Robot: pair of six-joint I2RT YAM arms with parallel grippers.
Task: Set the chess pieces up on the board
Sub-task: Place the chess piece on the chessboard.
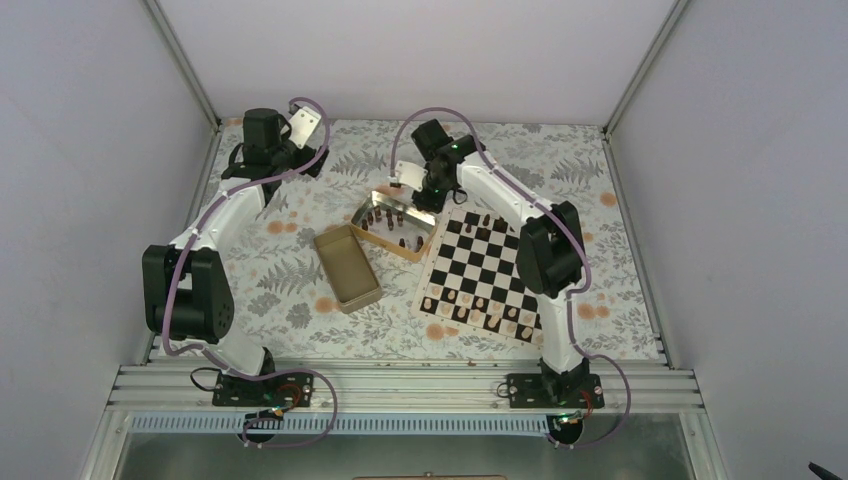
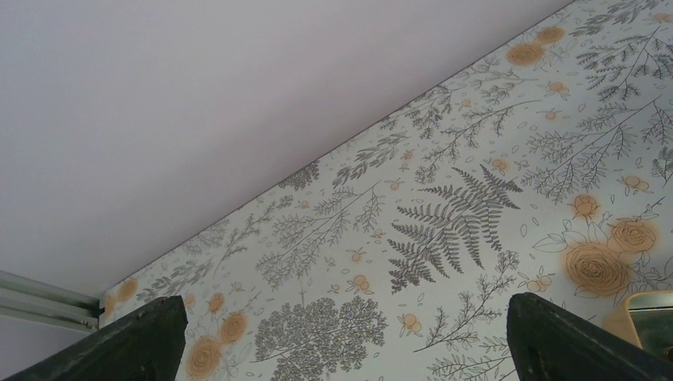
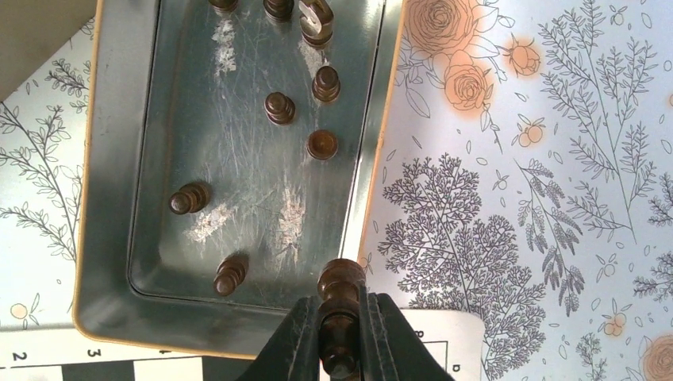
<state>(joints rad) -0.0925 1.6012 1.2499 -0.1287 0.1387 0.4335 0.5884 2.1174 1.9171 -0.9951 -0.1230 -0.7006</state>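
Note:
My right gripper (image 3: 340, 305) is shut on a dark brown chess piece (image 3: 341, 279), gripped around its stem with the base sticking out past the fingertips. The piece hangs over the far right corner of a golden tin (image 3: 238, 143) in which several more dark chess pieces (image 3: 279, 108) stand. From above, the right gripper (image 1: 425, 190) is at the tin's right end, just beyond the board's (image 1: 487, 262) far left corner. A few dark pieces (image 1: 475, 217) stand on the board's far row. My left gripper (image 2: 345, 317) is open and empty, high over the back left of the table (image 1: 300, 125).
An empty golden tin (image 1: 346, 267) lies left of the board. Pale pieces (image 1: 470, 305) fill the board's two near rows. The board's light corner (image 3: 444, 341) shows under my right fingers. The back wall runs close behind the left gripper.

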